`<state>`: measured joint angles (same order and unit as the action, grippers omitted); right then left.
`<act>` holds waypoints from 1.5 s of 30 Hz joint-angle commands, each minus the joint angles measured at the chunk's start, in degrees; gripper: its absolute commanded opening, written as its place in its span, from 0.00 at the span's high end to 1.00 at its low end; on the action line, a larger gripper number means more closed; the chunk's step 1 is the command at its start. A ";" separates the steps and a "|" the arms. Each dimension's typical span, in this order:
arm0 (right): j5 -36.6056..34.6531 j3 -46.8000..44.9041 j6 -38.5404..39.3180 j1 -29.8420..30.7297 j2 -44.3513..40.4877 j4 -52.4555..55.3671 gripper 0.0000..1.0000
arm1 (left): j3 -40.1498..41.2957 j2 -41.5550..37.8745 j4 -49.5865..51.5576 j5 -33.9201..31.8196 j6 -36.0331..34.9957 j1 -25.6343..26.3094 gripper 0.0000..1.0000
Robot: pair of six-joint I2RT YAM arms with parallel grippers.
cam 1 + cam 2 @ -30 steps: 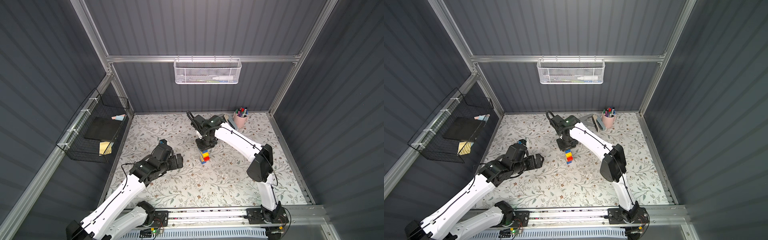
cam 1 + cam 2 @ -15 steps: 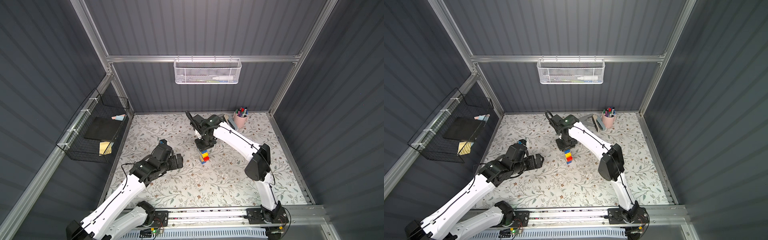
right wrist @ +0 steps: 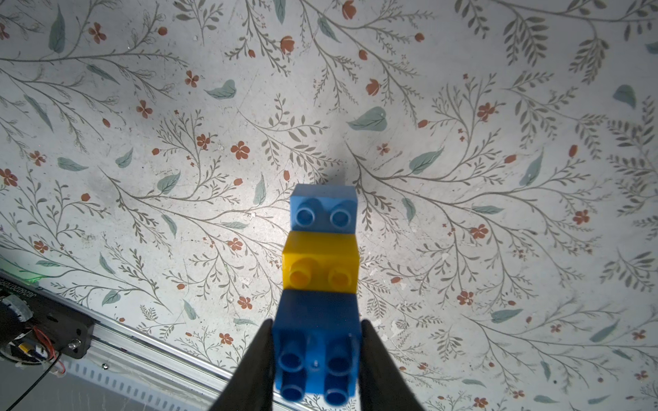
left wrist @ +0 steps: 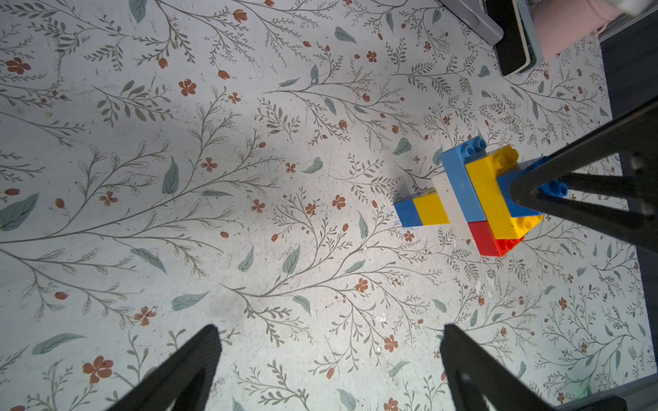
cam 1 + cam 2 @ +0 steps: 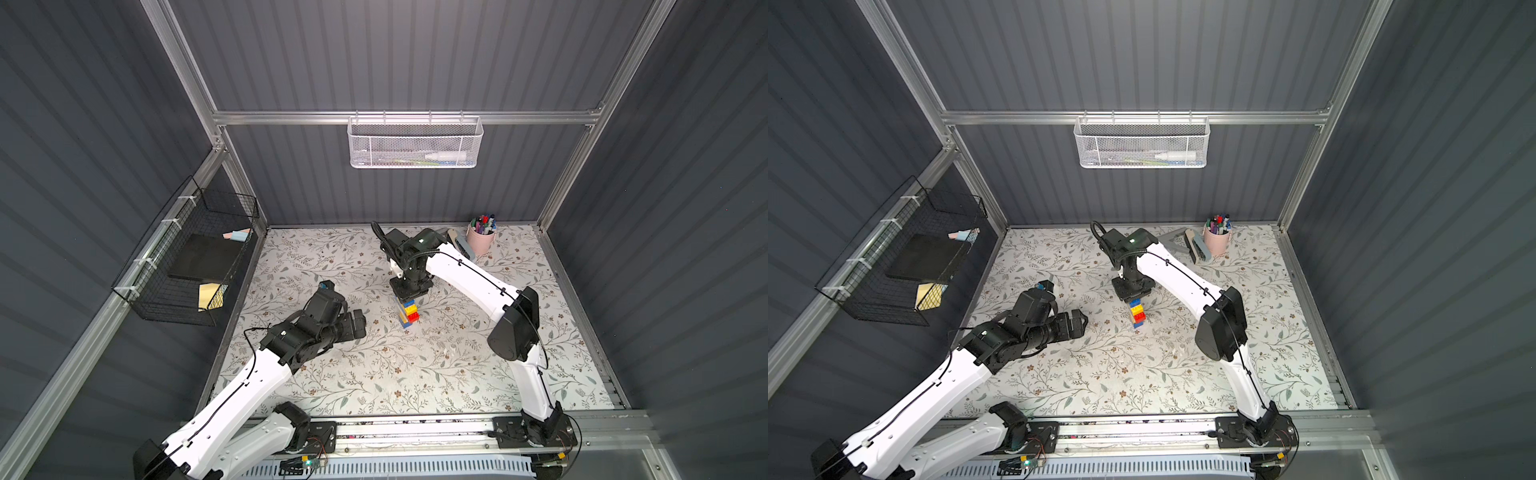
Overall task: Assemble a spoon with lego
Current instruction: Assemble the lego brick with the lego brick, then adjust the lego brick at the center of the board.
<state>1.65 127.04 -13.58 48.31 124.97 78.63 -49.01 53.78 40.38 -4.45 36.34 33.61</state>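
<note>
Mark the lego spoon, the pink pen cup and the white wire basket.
lego spoon [image 4: 463,188]: left wrist view, long blue brick.
pink pen cup [image 5: 481,244]: in a top view, side wall.
white wire basket [image 5: 411,145]: in a top view, front mesh.

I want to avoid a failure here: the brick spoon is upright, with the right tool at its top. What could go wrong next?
1. The spoon is upright with its narrow handle end down and the wide head on top; if the right tool lets go, it may topple.
2. The left tool is open and apart from it, so nothing would catch it.
</note>
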 commanded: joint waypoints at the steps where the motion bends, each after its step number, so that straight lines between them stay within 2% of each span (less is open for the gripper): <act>1: 2.18 -1.54 -0.22 0.29 2.38 2.83 0.53 | 0.94 -0.71 -0.16 0.58 -1.24 0.14 0.01; 5: 2.37 -1.14 -1.04 0.33 1.30 2.14 0.44 | 1.13 -0.96 -0.17 0.58 -1.24 0.15 0.01; 16: 3.84 -4.52 -2.06 -0.13 0.72 0.33 0.41 | 1.03 -1.84 0.59 0.32 -1.23 0.14 0.01; 25: 3.11 -6.18 -3.38 -0.90 -0.54 -1.32 0.53 | 0.36 -1.92 1.21 0.15 -1.22 0.14 0.01; 32: 4.14 -12.33 -4.38 -2.61 -6.94 -6.19 0.67 | -0.30 -1.53 1.20 0.23 -1.52 0.14 0.01; 34: 5.81 -14.29 -5.00 -3.73 -9.10 -7.35 0.72 | -0.45 -1.41 1.19 0.23 -1.59 0.14 0.01; 37: 10.92 -18.92 -5.40 -5.68 -12.84 -10.78 0.73 | -0.80 -1.15 1.19 0.36 -1.64 0.14 0.01; 45: 38.42 -40.29 -11.69 -13.08 -23.34 -33.39 0.72 | -1.64 -0.09 0.70 0.28 -1.91 0.14 0.01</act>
<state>26.74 90.83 -21.50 36.82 103.24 55.72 -49.01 53.28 40.56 -4.43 35.75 33.61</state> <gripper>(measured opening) 0.349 0.992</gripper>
